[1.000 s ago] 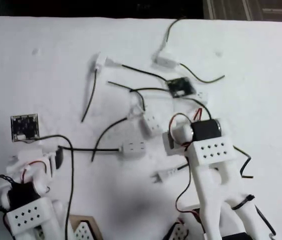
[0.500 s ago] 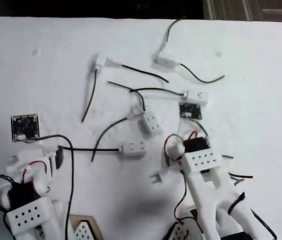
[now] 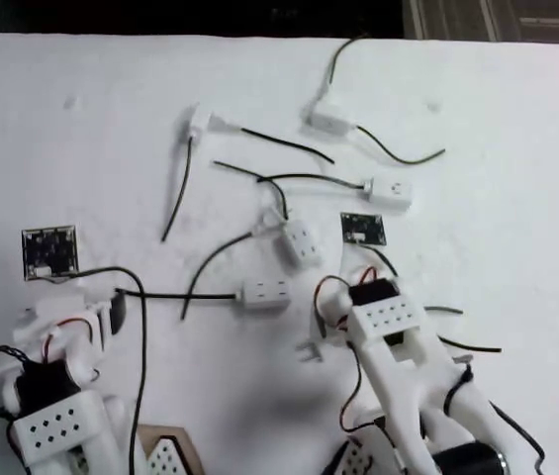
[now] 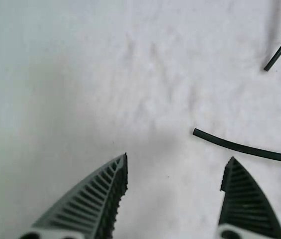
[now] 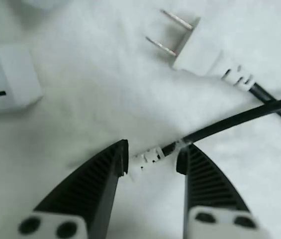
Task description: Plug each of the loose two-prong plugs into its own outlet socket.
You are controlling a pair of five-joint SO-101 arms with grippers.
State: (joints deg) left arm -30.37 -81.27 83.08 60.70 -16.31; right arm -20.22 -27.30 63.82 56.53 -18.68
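Straddling a cord (image 5: 220, 128) with fingers (image 5: 98, 189) apart, right hand (image 5: 153, 150) sits just short of the plug (image 5: 192, 50) lying on the counter (image 5: 90, 104); closing here risks pinching cord alone, leaving prongs (image 5: 161, 47) unsteerable.

White-clothed table (image 3: 516, 119); just ahead of right claw (image 5: 150, 154), loose two-prong plug (image 5: 200, 50) and outlet socket (image 5: 8, 82); black cords (image 3: 289, 145) farther off.

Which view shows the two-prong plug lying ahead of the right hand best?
Right wrist view: the two-prong plug lies close up, both prongs plain, beyond the right hand. The high view shows it small beside that arm. The left wrist view faces a black cable.
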